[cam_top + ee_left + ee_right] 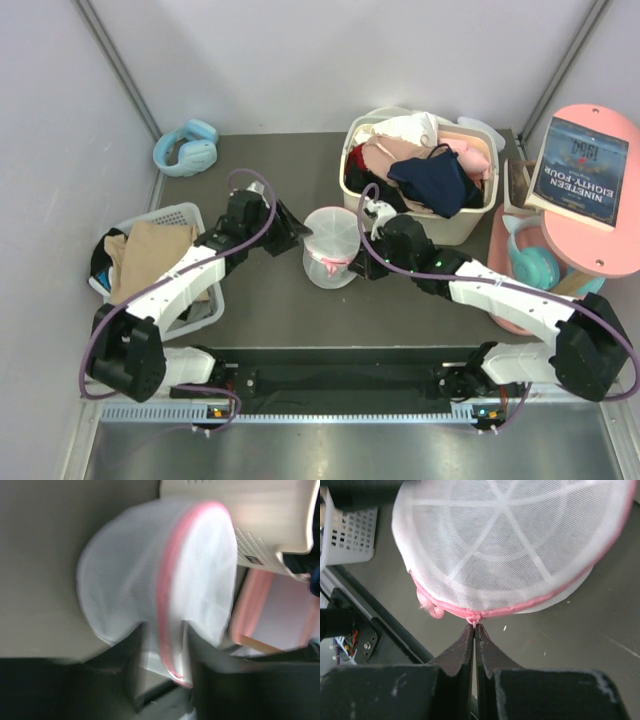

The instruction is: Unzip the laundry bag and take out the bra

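Right wrist view: I see my right gripper (474, 630) pinching the zipper pull (473, 619) of the bag (505, 545); left gripper (164, 628) is open around the bag's pink rim.

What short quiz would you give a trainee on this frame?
1. True or false: the right gripper is shut on the zipper pull of the laundry bag.
2. Which gripper's fingers straddle the bag's pink trim?
3. What lies at the far left corner of the table? A) blue headphones B) a kettle C) a mug

Key: 1 true; 2 the left gripper; 3 A.
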You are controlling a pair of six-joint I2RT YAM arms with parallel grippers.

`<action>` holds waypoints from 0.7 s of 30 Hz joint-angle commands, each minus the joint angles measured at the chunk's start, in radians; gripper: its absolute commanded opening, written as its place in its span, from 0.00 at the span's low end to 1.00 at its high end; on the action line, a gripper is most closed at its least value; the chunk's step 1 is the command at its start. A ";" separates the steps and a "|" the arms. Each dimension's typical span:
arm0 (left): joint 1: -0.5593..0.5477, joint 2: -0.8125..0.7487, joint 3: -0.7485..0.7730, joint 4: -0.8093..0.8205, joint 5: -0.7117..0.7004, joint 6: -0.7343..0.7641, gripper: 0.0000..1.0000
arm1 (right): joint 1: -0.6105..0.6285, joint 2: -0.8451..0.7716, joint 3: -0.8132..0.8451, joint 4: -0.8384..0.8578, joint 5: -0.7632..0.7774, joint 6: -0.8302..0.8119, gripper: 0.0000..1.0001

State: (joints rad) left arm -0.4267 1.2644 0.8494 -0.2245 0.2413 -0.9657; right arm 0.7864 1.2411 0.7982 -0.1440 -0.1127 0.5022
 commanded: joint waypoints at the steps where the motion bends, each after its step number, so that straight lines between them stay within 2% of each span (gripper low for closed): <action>1: 0.048 0.026 0.117 -0.073 -0.016 0.082 0.71 | 0.034 0.030 0.055 0.032 -0.070 -0.007 0.00; 3: 0.049 0.017 0.125 -0.131 -0.017 0.065 0.81 | 0.057 0.053 0.071 0.056 -0.065 0.031 0.00; 5: 0.046 -0.034 0.076 -0.170 -0.014 0.030 0.83 | 0.083 0.096 0.108 0.072 -0.059 0.053 0.00; 10: 0.046 -0.186 -0.067 -0.177 -0.022 -0.077 0.82 | 0.123 0.196 0.211 0.060 -0.030 0.052 0.00; 13: 0.042 -0.246 -0.095 -0.222 -0.019 -0.111 0.82 | 0.135 0.228 0.243 0.066 -0.028 0.055 0.00; 16: 0.040 -0.266 -0.119 -0.236 -0.022 -0.134 0.82 | 0.146 0.256 0.268 0.073 -0.036 0.053 0.00; 21: 0.039 -0.249 -0.147 -0.153 -0.031 -0.179 0.80 | 0.163 0.268 0.273 0.089 -0.067 0.042 0.00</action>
State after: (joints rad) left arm -0.3824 1.0103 0.7246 -0.4404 0.2195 -1.0912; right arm 0.9260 1.5043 1.0286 -0.1104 -0.1558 0.5510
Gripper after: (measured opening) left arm 0.816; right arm 0.007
